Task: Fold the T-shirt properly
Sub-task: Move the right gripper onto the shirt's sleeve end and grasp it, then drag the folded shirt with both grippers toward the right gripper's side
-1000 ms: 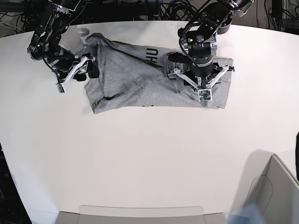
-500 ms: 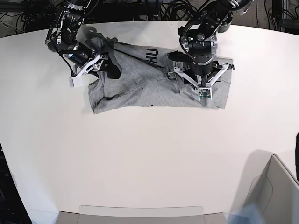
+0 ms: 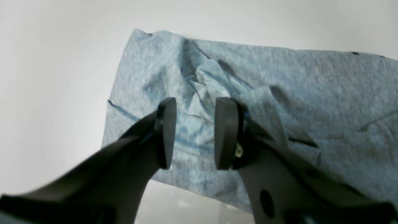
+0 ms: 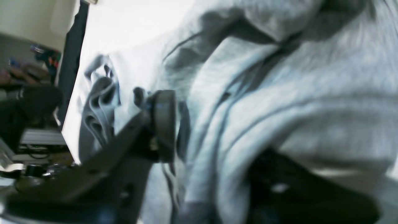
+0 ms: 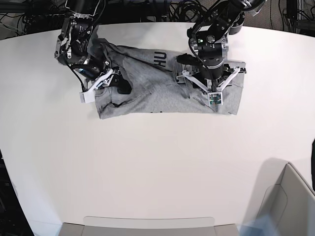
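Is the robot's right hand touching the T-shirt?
Touching. In the right wrist view, the right hand has grey T-shirt cloth bunched between its fingers, draping over the far one.

Robotics lab, white table (image 5: 147,162), tangled black cables (image 5: 162,10) behind

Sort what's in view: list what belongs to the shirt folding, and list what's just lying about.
Part of the job:
- T-shirt, grey, spread rumpled on the table
- left gripper, open over a bunched fold
- right gripper, down in the cloth at the shirt's other end

Just lying about:
- white table
- grey bin at the table's corner
- cables behind the table
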`<state>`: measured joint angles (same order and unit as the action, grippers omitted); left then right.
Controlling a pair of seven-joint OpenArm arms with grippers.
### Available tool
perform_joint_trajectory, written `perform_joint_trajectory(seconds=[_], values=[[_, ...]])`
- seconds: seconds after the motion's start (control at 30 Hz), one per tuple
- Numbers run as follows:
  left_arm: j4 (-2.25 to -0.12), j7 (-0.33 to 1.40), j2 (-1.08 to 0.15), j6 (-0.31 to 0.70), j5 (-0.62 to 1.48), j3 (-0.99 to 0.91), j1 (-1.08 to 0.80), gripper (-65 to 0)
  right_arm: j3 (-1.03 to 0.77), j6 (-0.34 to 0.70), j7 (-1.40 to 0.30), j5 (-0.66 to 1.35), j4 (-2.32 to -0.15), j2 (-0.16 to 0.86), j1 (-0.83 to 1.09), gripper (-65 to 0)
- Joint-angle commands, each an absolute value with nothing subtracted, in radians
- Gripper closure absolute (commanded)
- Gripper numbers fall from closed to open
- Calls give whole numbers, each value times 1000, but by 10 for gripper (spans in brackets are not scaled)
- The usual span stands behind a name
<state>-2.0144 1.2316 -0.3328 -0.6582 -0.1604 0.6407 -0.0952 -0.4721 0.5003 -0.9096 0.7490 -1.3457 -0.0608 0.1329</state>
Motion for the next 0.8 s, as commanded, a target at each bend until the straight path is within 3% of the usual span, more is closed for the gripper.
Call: perform_joint_trajectory(seconds=[0.0, 0.1, 0.33, 0.53, 0.77], values=[[-2031, 1227, -337, -665, -180, 638, -85, -219, -443, 424, -969, 734, -1330, -62, 157, -94], [-2031, 1227, -337, -665, -180, 638, -85, -219, -380, 328, -963, 734, -1328, -41, 154, 0], [-2032, 1227, -337, -667, -180, 638, -87, -219, -338, 272, -963, 716, -1328, 96, 122, 0], [-2034, 1228, -331, -684, -180, 601, -87, -219, -340, 182, -961, 510, -1331, 219, 39, 0], [-2034, 1228, -331, -698, -180, 503, -91, -219, -398, 171, -961, 255, -1376, 231, -39, 0]])
